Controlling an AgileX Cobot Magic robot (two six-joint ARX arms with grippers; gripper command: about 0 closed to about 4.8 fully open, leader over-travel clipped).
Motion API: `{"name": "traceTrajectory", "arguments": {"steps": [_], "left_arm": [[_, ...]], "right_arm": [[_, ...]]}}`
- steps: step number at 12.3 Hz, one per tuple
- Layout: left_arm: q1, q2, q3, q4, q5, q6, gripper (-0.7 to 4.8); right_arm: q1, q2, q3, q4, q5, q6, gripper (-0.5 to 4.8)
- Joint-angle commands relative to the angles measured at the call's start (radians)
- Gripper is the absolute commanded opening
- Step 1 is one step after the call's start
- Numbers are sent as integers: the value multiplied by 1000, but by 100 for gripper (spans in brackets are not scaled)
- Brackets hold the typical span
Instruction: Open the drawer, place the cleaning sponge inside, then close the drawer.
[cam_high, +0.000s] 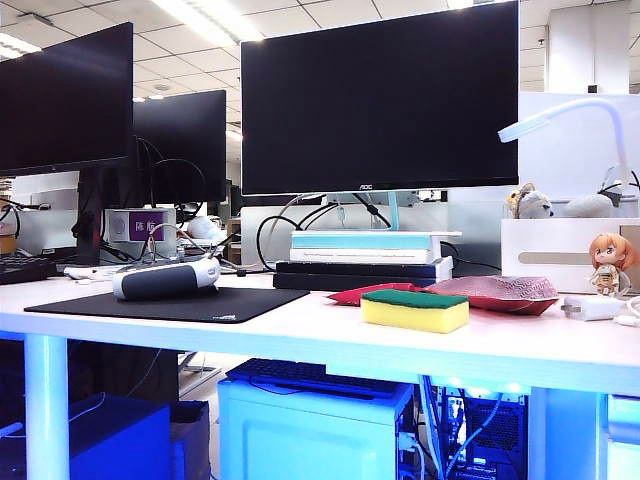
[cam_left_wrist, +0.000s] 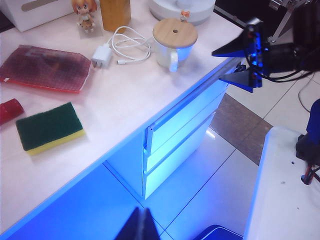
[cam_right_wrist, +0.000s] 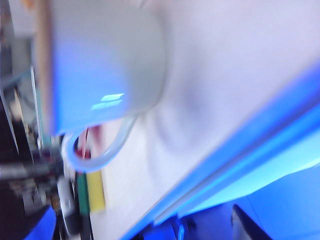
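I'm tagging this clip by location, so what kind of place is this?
Most likely an office or lab workstation: large monitors stand on a white desk, a computer tower sits underneath, and ceiling panel lights run overhead. The right pincer stands open near the drawers.

Low front exterior, high left wrist, both on cleaning sponge.

Blurred white mug on table, sponge beyond.

Yellow green-topped cleaning sponge flat on desk; drawer shut
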Motion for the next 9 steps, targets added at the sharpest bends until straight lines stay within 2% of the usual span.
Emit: {"name": "traceTrajectory", "arguments": {"steps": [1, 4, 9], "left_arm": [[1, -2, 5, 10, 4, 1, -5], [1, -2, 5, 10, 4, 1, -5], [1, -2, 5, 10, 4, 0, -5]], "right_arm": [[-121, -2, -35, 77, -14, 3, 479], [-225, 19, -60, 133, 0, 22, 479], [-232, 35, -145, 354, 23, 89, 479]]}}
